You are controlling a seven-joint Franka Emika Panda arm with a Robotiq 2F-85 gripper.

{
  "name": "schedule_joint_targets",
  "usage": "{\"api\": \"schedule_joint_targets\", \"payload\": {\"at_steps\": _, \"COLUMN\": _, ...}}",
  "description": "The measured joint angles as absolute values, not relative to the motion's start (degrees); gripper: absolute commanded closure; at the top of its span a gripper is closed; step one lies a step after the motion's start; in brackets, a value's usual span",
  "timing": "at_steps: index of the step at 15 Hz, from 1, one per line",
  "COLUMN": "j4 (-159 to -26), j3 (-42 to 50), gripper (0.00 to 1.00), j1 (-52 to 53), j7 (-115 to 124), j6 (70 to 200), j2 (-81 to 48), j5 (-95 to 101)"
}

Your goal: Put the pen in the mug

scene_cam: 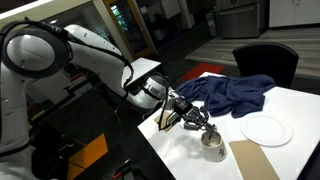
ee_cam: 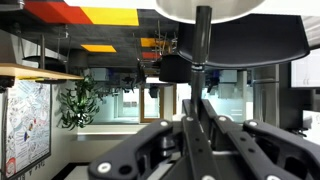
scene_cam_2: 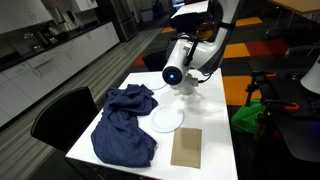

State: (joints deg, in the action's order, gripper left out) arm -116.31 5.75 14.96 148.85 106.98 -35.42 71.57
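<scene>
The off-white mug stands on the white table, near its front edge. My gripper hangs just above and beside the mug, pointing mostly sideways. In the wrist view the gripper is shut on the pen, a thin dark stick. The pen runs straight from the jaws to the pale rim of the mug at the frame edge. In an exterior view the gripper covers most of the mug. I cannot make out the pen in that view.
A crumpled blue cloth lies behind the mug and also shows in an exterior view. A flat white plate and a brown flat board lie beside the mug. Dark chairs stand at the table.
</scene>
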Motion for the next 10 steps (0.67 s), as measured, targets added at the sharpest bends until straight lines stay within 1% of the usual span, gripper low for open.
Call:
{"api": "schedule_joint_targets", "payload": {"at_steps": 4, "j4": -114.8, "j3": 6.1, "gripper": 0.97, "j1": 15.0, "j7": 148.9, "j6": 108.8, "j2": -38.0, "j5": 71.6}}
{"api": "schedule_joint_targets", "payload": {"at_steps": 5, "j4": -114.3, "j3": 6.2, "gripper": 0.94, "j1": 15.0, "j7": 148.9, "j6": 109.2, "j2": -38.5, "j5": 71.5}}
{"api": "schedule_joint_targets", "payload": {"at_steps": 6, "j4": -113.8, "j3": 6.2, "gripper": 0.64, "j1": 14.9, "j7": 148.9, "j6": 109.5, "j2": -39.1, "j5": 71.5}}
{"api": "schedule_joint_targets", "payload": {"at_steps": 7, "j4": -113.4, "j3": 6.2, "gripper": 0.62, "j1": 14.9, "j7": 148.9, "j6": 109.7, "j2": -39.6, "j5": 71.4}}
{"api": "schedule_joint_targets", "payload": {"at_steps": 8, "j4": -113.1, "j3": 6.2, "gripper": 0.56, "j1": 14.9, "j7": 148.9, "j6": 109.7, "j2": -40.2, "j5": 71.4}}
{"api": "schedule_joint_targets", "payload": {"at_steps": 10, "j4": -112.7, "j3": 6.2, "gripper": 0.41, "j1": 14.9, "j7": 148.9, "j6": 109.8, "j2": -41.1, "j5": 71.2}}
